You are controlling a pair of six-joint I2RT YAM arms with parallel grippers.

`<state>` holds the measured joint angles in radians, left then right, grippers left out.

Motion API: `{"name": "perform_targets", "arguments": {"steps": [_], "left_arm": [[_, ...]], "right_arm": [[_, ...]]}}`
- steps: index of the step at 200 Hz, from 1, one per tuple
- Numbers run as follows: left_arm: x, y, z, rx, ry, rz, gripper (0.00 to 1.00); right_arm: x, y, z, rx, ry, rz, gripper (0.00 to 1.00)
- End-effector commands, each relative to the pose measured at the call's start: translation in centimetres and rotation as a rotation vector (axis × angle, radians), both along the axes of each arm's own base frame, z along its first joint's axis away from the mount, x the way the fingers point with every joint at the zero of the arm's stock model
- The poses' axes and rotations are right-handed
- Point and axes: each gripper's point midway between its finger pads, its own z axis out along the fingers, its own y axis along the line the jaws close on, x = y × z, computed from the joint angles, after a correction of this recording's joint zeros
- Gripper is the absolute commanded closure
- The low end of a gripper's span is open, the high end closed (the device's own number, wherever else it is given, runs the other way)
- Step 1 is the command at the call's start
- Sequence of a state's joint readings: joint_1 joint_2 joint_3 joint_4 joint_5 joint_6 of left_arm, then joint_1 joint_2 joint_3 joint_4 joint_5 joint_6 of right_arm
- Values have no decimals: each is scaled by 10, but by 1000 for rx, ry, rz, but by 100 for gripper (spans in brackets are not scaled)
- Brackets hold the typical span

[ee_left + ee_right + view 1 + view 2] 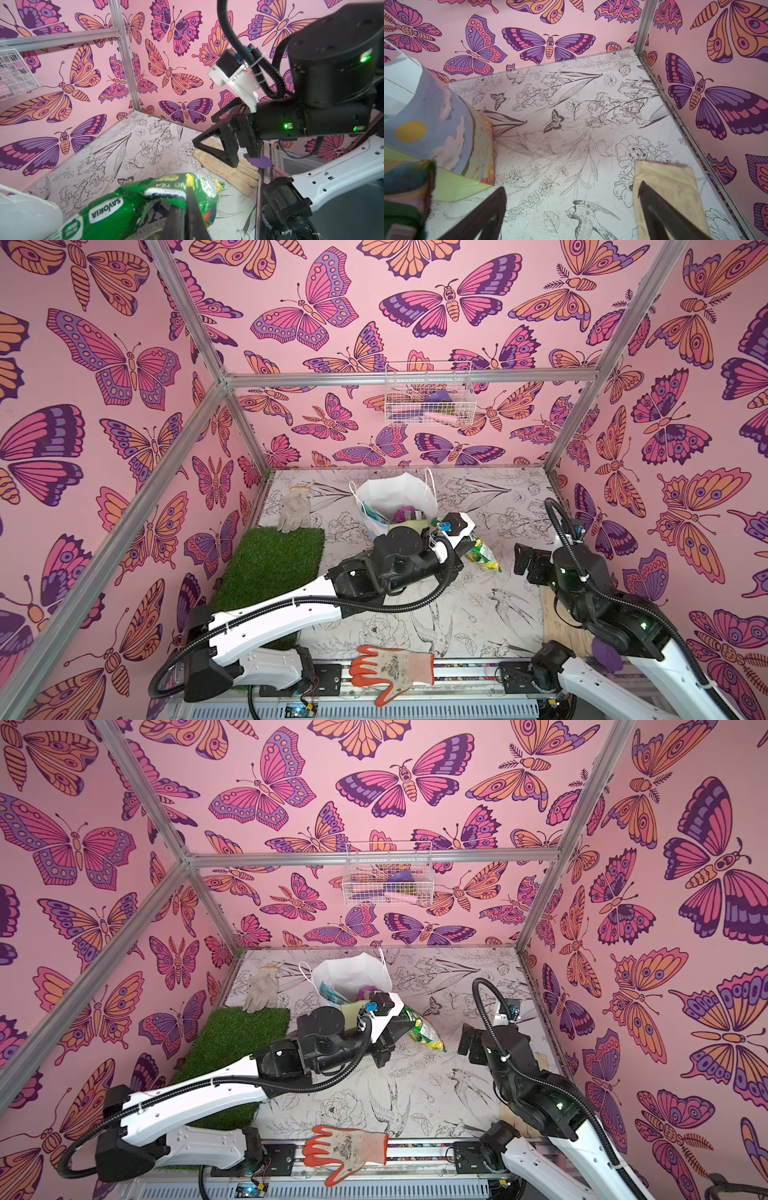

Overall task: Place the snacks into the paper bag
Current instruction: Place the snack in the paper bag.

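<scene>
Green-and-yellow bag [116, 209], pinched by the left gripper's [189, 188] pressed-together fingers, sits just beside the paper bag [395, 493] — long axis slanting away from its mouth — while the right gripper [571, 187], fingers spread and empty, is farther off.

green-and-yellow bag [135, 197]: glossy, crinkled plastic film was seen | paper bag [395, 497]: matt white paper was noted inside | wire basket [399, 406]: white-coated metal wire | frame rail [316, 380]: brushed metal | turf mat [270, 560]: rough synthetic grass | work glove [395, 668]: knit cloth, orange rubbery coating | tabletop [478, 605]: matt, scuffed print was recorded
</scene>
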<state>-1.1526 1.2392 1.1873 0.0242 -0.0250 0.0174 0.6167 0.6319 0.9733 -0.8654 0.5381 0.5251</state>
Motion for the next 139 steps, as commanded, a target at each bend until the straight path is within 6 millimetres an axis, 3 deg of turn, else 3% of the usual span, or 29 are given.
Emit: {"name": "perform_targets", "arguments": {"steps": [1, 139], "left_arm": [[-2, 14, 37, -65, -80, 30, 100], [-3, 44, 64, -80, -183, 93, 100]], "right_arm": [[1, -1, -2, 16, -2, -14, 1], [1, 2, -8, 29, 13, -9, 1]]}}
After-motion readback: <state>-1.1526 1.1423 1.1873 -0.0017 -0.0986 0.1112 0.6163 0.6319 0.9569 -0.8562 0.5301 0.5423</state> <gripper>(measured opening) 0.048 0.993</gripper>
